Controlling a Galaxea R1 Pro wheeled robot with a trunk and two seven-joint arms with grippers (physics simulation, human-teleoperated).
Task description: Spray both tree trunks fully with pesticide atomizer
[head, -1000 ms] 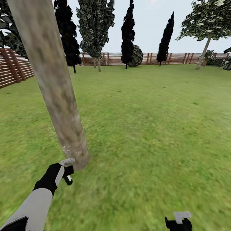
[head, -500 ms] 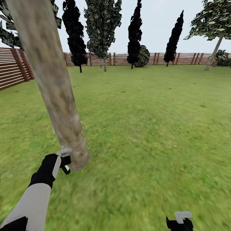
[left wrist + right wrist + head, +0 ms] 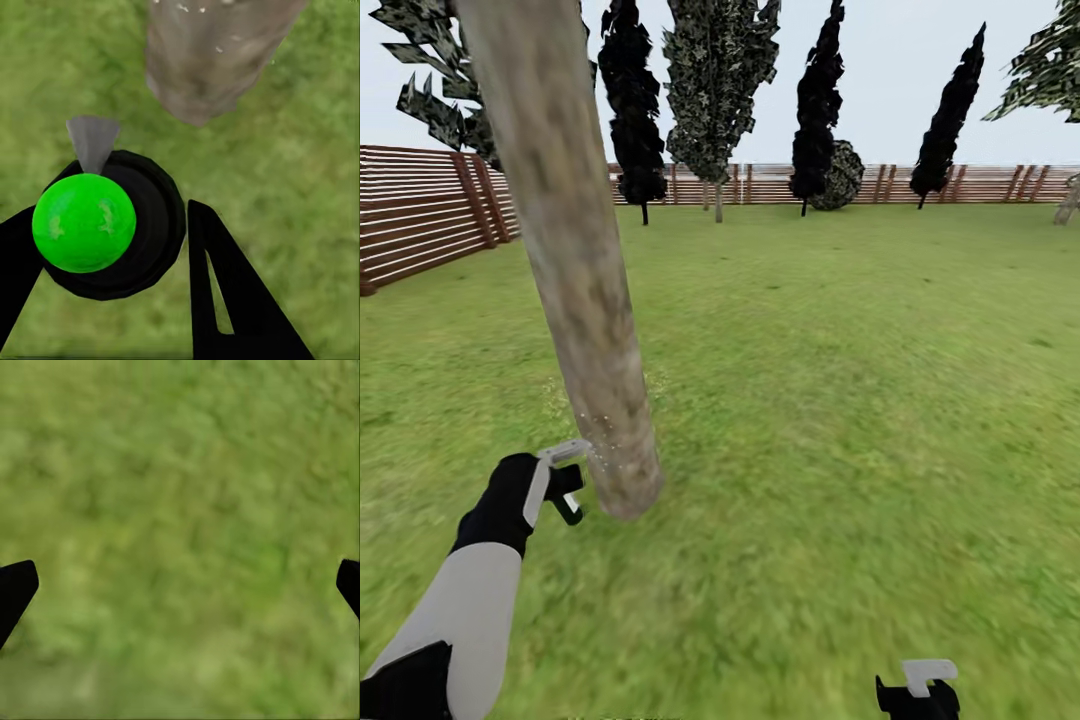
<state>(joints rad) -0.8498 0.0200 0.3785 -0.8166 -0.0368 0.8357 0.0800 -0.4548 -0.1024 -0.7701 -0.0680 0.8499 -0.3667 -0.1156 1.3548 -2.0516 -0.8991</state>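
Left gripper (image 3: 568, 492) low beside the trunk (image 3: 575, 270), fingers clamped on the atomizer (image 3: 105, 223), its green ball and grey nozzle facing the bark at the foot of the tree, pale specks dotting the trunk near the nozzle. Right gripper (image 3: 180, 585) hangs over bare grass (image 3: 840, 400), fingers spread wide, nothing between them; fence (image 3: 420, 215) runs far off across the lawn

1. The left arm (image 3: 470, 610) is light grey, with a black part near the wrist.
2. The left gripper (image 3: 567, 482) has a pale grey piece and small black fingers (image 3: 225, 300), flat and pointed.
3. The right gripper (image 3: 920, 690) is black with a pale grey piece on top.
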